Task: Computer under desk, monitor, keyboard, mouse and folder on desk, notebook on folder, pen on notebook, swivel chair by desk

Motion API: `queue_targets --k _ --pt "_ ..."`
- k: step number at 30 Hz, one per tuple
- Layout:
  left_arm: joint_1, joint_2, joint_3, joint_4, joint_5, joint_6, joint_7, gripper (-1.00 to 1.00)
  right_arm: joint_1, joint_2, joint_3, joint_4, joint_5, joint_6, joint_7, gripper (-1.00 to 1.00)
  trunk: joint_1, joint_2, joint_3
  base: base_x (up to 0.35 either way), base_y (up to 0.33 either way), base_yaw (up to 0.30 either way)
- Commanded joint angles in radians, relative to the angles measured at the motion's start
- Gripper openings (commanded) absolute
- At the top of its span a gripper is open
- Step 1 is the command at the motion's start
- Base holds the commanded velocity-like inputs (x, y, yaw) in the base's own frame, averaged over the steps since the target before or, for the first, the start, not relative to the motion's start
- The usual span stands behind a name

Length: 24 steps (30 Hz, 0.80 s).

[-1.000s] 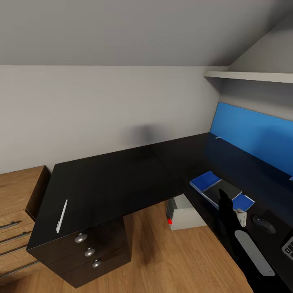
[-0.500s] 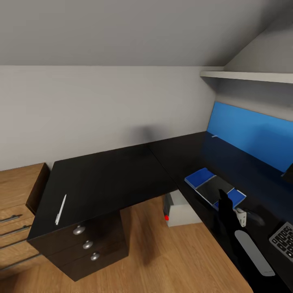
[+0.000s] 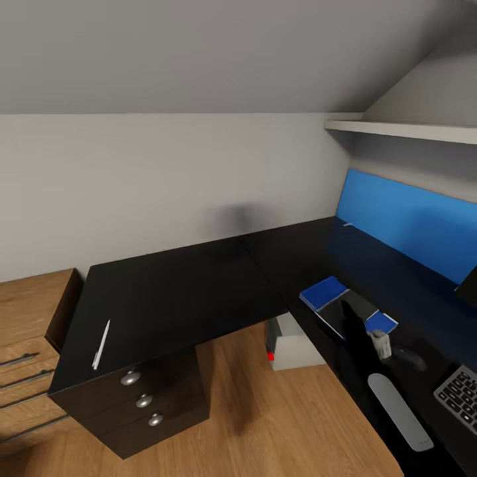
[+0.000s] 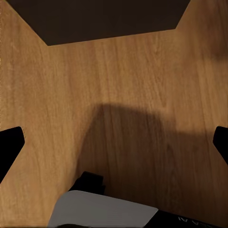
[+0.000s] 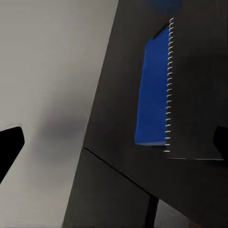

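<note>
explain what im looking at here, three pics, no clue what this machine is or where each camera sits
It is a simulated wheeled robot with two arms, each ending in a pincer. The big picture comes from a camera on its head, looking down over an L-shaped black desk. On the desk lie a white pen, a blue folder with a dark notebook on it, a mouse and a corner of a keyboard. A grey computer stands on the floor under the desk. The dark arm at lower right is the robot's right arm.

The other two pictures come from cameras on the wrists. The left one looks down at the wooden floor; the right one looks at the notebook's spiral edge. Both pincers are open and hold nothing.
</note>
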State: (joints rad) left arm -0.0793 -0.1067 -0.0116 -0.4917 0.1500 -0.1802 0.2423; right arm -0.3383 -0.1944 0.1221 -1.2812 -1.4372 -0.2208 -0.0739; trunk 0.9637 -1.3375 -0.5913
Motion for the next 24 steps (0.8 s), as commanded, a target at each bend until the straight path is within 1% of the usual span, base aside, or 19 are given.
queue_targets --k 1,3,4,5,6,7,9,11,12,13,14,15,17,18,21,22,23,24 --pt "0.0 0.0 -0.001 0.002 0.009 -0.004 0.001 1.0 -0.001 0.0 0.022 -0.003 0.053 -0.014 -0.007 1.0 -0.004 0.007 0.002 0.0 0.0 0.0" --pt "0.0 0.001 -0.001 0.003 0.009 -0.003 0.0 1.0 -0.001 0.014 0.059 -0.004 0.177 -0.019 -0.016 1.0 -0.012 0.021 0.009 0.0 0.0 0.0" --pt "0.0 0.001 -0.001 0.006 0.009 -0.003 -0.001 1.0 -0.001 0.038 0.083 -0.005 0.262 -0.021 -0.039 1.0 -0.015 0.028 0.012 0.0 0.0 0.0" --pt "0.0 0.002 -0.001 0.012 0.01 -0.002 -0.004 1.0 -0.001 0.117 0.122 0.001 0.419 -0.022 -0.103 1.0 -0.019 0.035 0.015 0.0 0.0 0.0" --pt "0.0 0.002 0.0 0.013 0.01 -0.002 -0.004 1.0 -0.001 0.133 0.128 0.003 0.446 -0.023 -0.11 1.0 -0.023 0.042 0.018 0.0 0.0 0.0" --pt "0.0 0.002 0.0 0.013 0.011 -0.003 -0.005 1.0 -0.001 0.164 0.142 0.012 0.506 -0.023 -0.119 1.0 -0.027 0.049 0.021 0.0 0.0 0.0" --pt "0.0 0.003 0.001 0.014 0.012 -0.004 -0.006 1.0 -0.001 0.215 0.162 0.06 0.642 -0.023 -0.13 1.0 -0.035 0.063 0.027 0.0 0.0 0.0" --pt "0.0 0.004 0.001 0.014 0.012 -0.005 -0.006 1.0 -0.003 0.257 0.17 0.122 0.782 -0.017 -0.139 1.0 -0.042 0.077 0.034 0.0 0.0 0.0" --pt "0.0 0.004 0.001 0.014 0.012 -0.005 -0.007 1.0 -0.004 0.266 0.171 0.138 0.811 -0.012 -0.143 1.0 -0.046 0.084 0.037 0.0 0.0 0.0" --pt "0.0 0.004 0.001 0.014 0.012 -0.005 -0.007 1.0 -0.005 0.282 0.173 0.167 0.86 0.004 -0.156 1.0 -0.05 0.091 0.04 0.0 0.0 0.0" --pt "0.0 0.004 0.001 0.015 0.012 -0.005 -0.007 1.0 -0.006 0.294 0.174 0.193 0.895 0.025 -0.167 1.0 -0.054 0.098 0.043 0.0 0.0 0.0" --pt "0.0 0.003 0.001 0.015 0.012 -0.004 -0.007 1.0 -0.007 0.299 0.174 0.204 0.907 0.037 -0.171 1.0 -0.058 0.105 0.046 0.0 0.0 0.0" --pt "0.0 0.003 0.001 0.015 0.011 -0.004 -0.007 1.0 -0.009 0.31 0.177 0.234 0.94 0.085 -0.179 1.0 -0.065 0.119 0.052 0.0 0.0 0.0" --pt "0.0 0.003 0.001 0.015 0.01 -0.004 -0.007 1.0 -0.01 0.311 0.177 0.238 0.946 0.097 -0.181 1.0 -0.069 0.126 0.056 0.0 0.0 0.0" --pt "0.0 0.003 0.002 0.004 0.009 -0.01 -0.001 1.0 -0.012 0.316 0.179 0.249 0.996 0.164 -0.19 1.0 -0.081 0.147 0.065 0.0 0.0 0.0" --pt "0.0 0.021 0.009 -0.022 0.01 -0.013 0.004 1.0 -0.012 0.322 0.185 0.251 1.085 0.264 -0.207 1.0 -0.084 0.154 0.068 0.0 0.0 0.0" --pt "0.0 0.03 0.012 -0.027 0.011 -0.013 0.005 1.0 -0.013 0.327 0.186 0.251 1.109 0.298 -0.217 1.0 -0.088 0.161 0.071 0.0 0.0 0.0" --pt "0.0 0.049 0.02 -0.033 0.012 -0.014 0.005 1.0 -0.013 0.34 0.187 0.249 1.153 0.371 -0.242 1.0 -0.092 0.168 0.074 0.0 0.0 0.0"
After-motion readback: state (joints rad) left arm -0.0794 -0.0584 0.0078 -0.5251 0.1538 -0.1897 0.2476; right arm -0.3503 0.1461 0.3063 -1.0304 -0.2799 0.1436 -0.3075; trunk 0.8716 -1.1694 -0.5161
